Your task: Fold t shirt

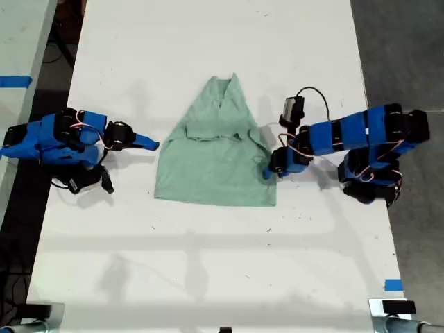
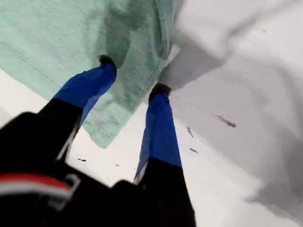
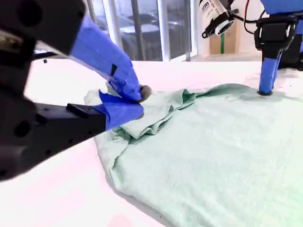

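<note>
The pale mint-green t shirt (image 1: 215, 159) lies flat in the middle of the white table (image 1: 208, 263), neck toward the far edge, with its sides folded inward and a bunched fold near the middle. My first gripper (image 1: 267, 168) is at the shirt's edge on the exterior view's right. In the first wrist view this gripper (image 2: 133, 74) is open, one finger on the t shirt (image 2: 57, 38) and the other at its hem. My second gripper (image 1: 154, 144) points at the shirt's opposite edge. Its jaws (image 3: 138, 100) are shut, just short of the rumpled cloth (image 3: 199, 151).
A small camera (image 1: 291, 109) with a looping cable rides on the first arm. Another table with blue tape (image 1: 14, 81) stands at the exterior view's left. A blue tape mark (image 1: 393, 284) sits near the table's front corner on the exterior view's right.
</note>
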Action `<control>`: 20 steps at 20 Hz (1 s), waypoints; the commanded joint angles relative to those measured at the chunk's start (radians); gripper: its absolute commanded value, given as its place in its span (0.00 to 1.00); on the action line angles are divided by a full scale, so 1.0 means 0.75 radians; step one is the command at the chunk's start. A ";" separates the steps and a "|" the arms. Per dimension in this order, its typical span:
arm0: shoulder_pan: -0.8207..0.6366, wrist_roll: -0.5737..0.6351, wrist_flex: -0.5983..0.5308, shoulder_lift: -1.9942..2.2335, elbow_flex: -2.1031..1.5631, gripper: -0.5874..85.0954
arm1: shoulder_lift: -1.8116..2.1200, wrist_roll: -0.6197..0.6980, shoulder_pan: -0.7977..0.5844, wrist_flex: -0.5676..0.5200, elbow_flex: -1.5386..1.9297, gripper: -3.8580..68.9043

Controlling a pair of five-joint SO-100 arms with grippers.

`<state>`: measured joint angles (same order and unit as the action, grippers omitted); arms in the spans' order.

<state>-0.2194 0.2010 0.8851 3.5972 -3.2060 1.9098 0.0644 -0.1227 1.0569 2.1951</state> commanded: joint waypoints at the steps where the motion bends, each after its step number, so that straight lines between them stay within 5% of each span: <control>1: 0.000 0.016 -0.002 0.008 -0.002 0.01 | -0.057 -0.070 0.014 -0.035 -0.016 0.14; 4: 0.002 0.012 0.000 0.008 -0.002 0.01 | 0.102 -0.162 0.014 0.078 0.029 0.07; 7: -0.002 0.014 -0.002 0.008 -0.002 0.01 | 0.207 0.029 -0.033 0.209 -0.211 0.07; 13: -0.002 0.014 -0.002 0.008 -0.002 0.01 | -0.346 0.350 0.086 0.033 -0.937 0.07; 16: 0.002 0.012 0.000 0.008 -0.002 0.01 | -0.716 0.415 0.117 0.094 -1.356 0.07; 18: 0.002 0.008 0.004 0.008 -0.002 0.01 | -0.734 0.401 0.115 0.157 -1.419 0.27; 20: 0.000 0.008 0.004 0.008 -0.002 0.01 | -0.605 0.372 0.102 0.278 -1.379 0.29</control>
<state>-0.2194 0.2010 0.8851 3.5972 -3.2060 1.3530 0.3482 -0.0506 1.1980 1.2134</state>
